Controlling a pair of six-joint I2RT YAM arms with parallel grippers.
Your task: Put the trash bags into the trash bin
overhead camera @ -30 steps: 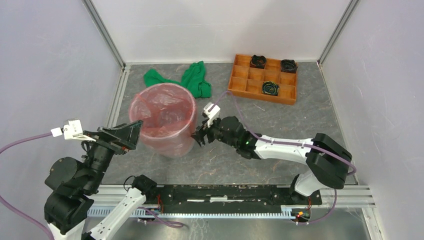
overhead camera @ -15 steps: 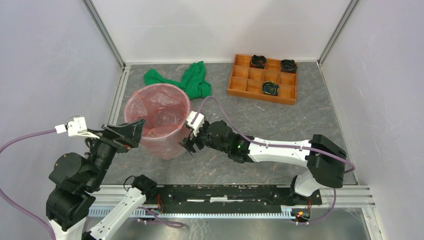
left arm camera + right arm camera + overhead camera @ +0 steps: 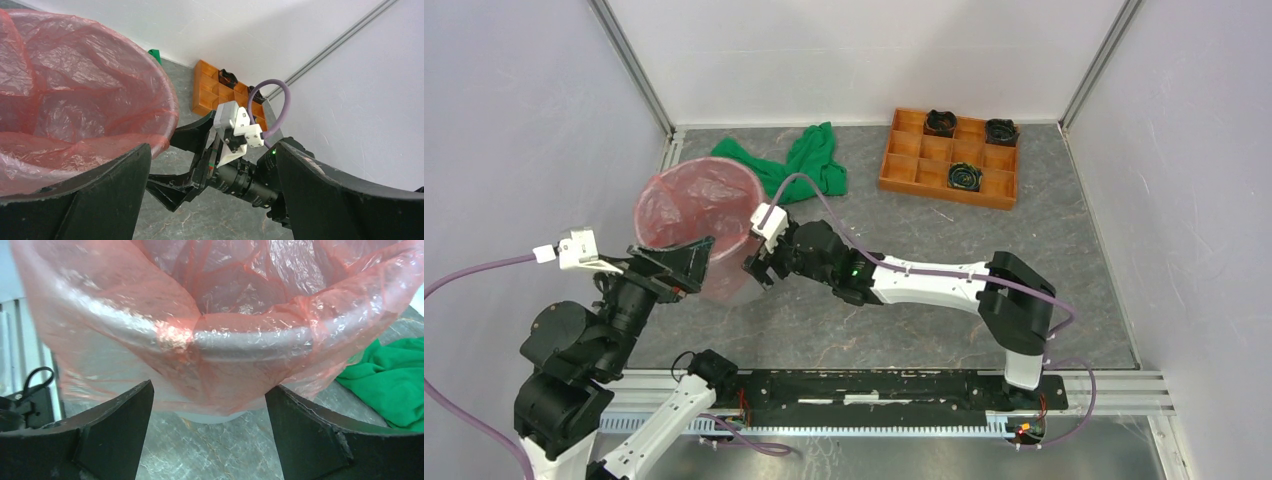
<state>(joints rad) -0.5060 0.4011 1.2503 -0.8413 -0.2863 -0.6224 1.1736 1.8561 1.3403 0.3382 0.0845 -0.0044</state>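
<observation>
Grey marbled tabletop (image 3: 944,235) between white walls (image 3: 854,50) bears the trash bin (image 3: 694,205).

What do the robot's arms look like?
Both arms are black and white: the left arm has chunky black joints, the right arm a slim white link. Each has wide black jaws, a small white camera box and a purple cable.

Left tool (image 3: 679,265) and right tool (image 3: 757,270) flank the trash bin (image 3: 212,417); green cloth (image 3: 809,160) lies behind it; counter (image 3: 904,230) rightward lies open.
</observation>
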